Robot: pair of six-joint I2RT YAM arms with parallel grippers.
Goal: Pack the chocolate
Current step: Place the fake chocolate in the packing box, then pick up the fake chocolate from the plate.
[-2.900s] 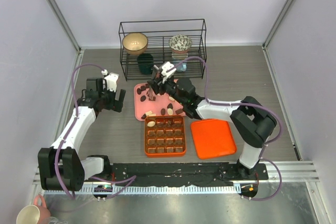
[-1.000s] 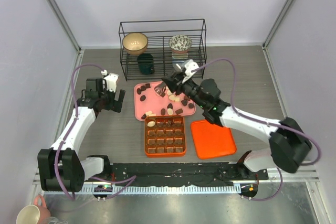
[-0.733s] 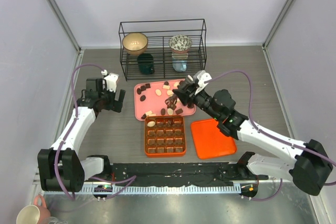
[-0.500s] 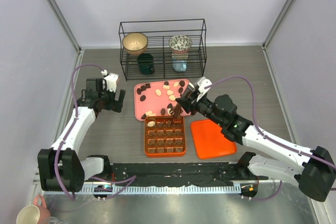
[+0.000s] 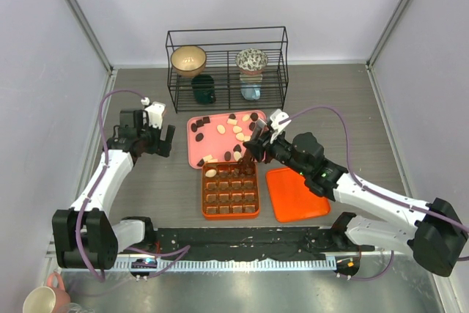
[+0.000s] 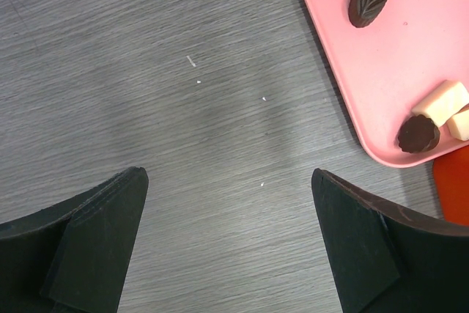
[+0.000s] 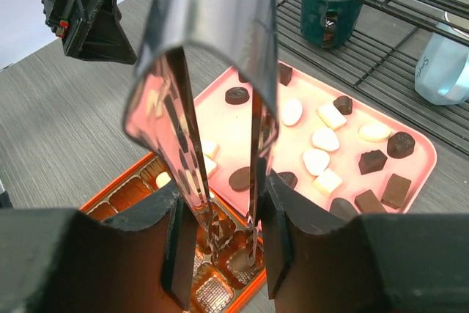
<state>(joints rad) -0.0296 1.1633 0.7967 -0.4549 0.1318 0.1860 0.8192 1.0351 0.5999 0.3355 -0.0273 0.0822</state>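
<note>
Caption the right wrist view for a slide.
Right gripper holds metal tongs over the orange box, chocolates on pink tray behind.

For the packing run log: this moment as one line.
left fingers: open, above table beside pink tray | right fingers: shut on tongs | tongs tips: over far-right corner of orange box | chocolate: many on tray

left fingers (image 6: 95,232): hanging over bare table (image 6: 183,108), one either side of the patch.
tray (image 6: 410,56): there it is, just right of the left fingers, chocolate (image 6: 368,0) scattered on it.
right fingers (image 7: 179,247): touching the tongs (image 7: 212,34), one on each side.
gridded box (image 7: 121,190): right below the tong tips, nearer than the tray.
rack (image 5: 227,71): beyond the tray, well past the right fingers, mug (image 7: 333,5) inside.
lid (image 5: 297,193): beside the box, on its right.
</note>
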